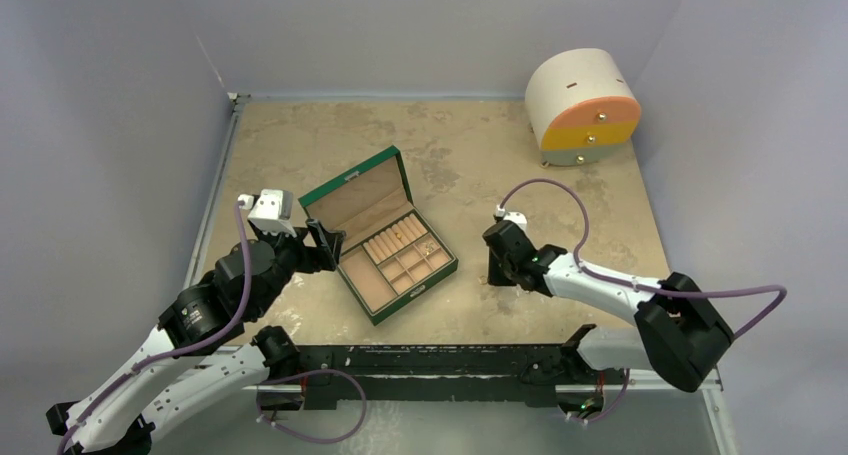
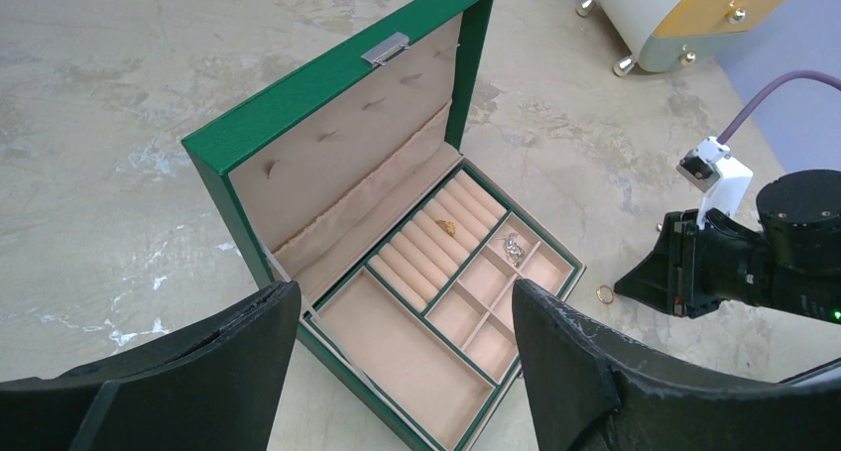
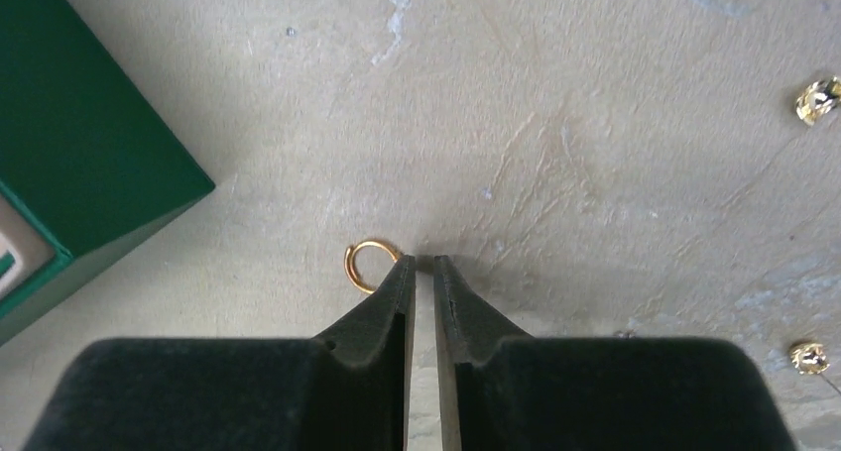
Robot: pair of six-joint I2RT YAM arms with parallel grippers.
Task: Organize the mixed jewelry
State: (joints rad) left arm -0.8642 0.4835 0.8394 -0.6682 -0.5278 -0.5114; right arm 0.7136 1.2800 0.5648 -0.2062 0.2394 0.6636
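Where right fingers (image 3: 389,307) overlap, gold ring (image 3: 348,265) edge hidden.

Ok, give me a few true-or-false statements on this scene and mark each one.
1. The green box stands open. True.
2. The gold ring is clamped between the fingers of the right gripper. False: it lies on the table beside one fingertip, outside the nearly closed jaws.
3. The left gripper is open and holds nothing. True.
4. Every compartment of the box is empty. False: a gold piece sits on the ring rolls and a silver piece lies in a small compartment.
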